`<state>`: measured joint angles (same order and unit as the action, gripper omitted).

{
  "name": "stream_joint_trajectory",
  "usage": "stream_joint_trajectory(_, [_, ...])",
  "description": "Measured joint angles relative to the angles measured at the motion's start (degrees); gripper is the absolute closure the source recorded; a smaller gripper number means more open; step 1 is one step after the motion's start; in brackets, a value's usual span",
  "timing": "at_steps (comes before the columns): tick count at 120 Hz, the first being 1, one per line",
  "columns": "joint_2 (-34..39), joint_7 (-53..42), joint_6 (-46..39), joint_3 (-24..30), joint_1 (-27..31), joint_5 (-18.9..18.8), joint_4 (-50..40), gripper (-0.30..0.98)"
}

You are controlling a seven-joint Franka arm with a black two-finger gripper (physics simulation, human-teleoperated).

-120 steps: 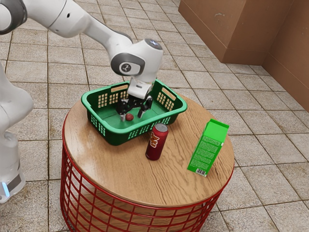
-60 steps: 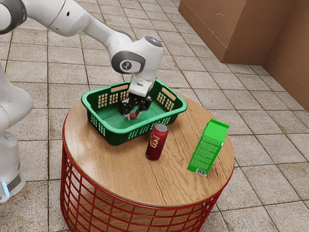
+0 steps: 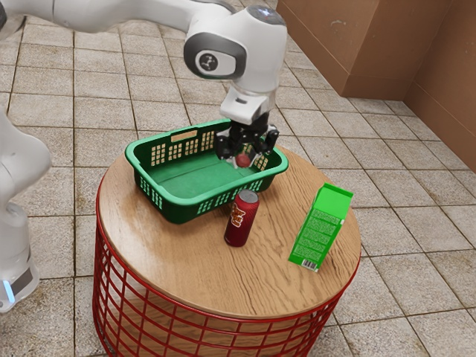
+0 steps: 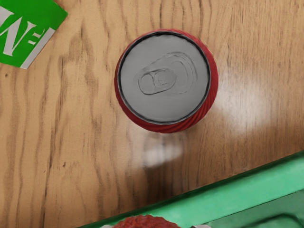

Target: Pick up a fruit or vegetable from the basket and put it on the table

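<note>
"So where was the fruit, in the basket or out of it?"

"Neither quite. The small red fruit (image 3: 244, 160) hung in the gripper (image 3: 242, 161), off the floor of the green basket (image 3: 186, 201), over the side by the soda can (image 3: 242, 223)"

"And the fingers?"

"Clamped on it, one on each side. Its bumpy skin showed between the tips in the wrist view, and it looked roundish, with no long axis that I could make out, so I judged that turning the hand mattered little"

"Then what did the move hang on?"

"Which way the bare wood lay. From the hand, the table (image 3: 280, 227) was across the basket's rim, and the can stood upright just outside that rim, near the way out. The green carton (image 3: 321, 227) was farther off, beyond the can"

"So straight over was the risky line?"

"I thought so; a low carry could have clipped the rim or knocked the can. Passing high, then coming down on open wood toward the exterior view's right, to one side of the can, seemed safer. The grasp looked done; the carry and the release were what remained"
</note>
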<state>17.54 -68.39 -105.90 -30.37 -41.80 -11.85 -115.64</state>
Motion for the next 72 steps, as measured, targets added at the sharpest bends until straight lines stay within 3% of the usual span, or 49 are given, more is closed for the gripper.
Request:
stream_joint_trajectory(23, [1.22, 2.21, 3.19, 8.86, -2.49, 0.01, 0.32, 0.53])
stream_joint_trajectory(42, [-2.32, 4.44, 3.63, 9.49, -8.06, 0.26, 0.01, 0.53])
stream_joint_trajectory(72, [-8.8, 7.07, 1.58, 9.15, -9.68, 1.59, -0.28, 0.53])
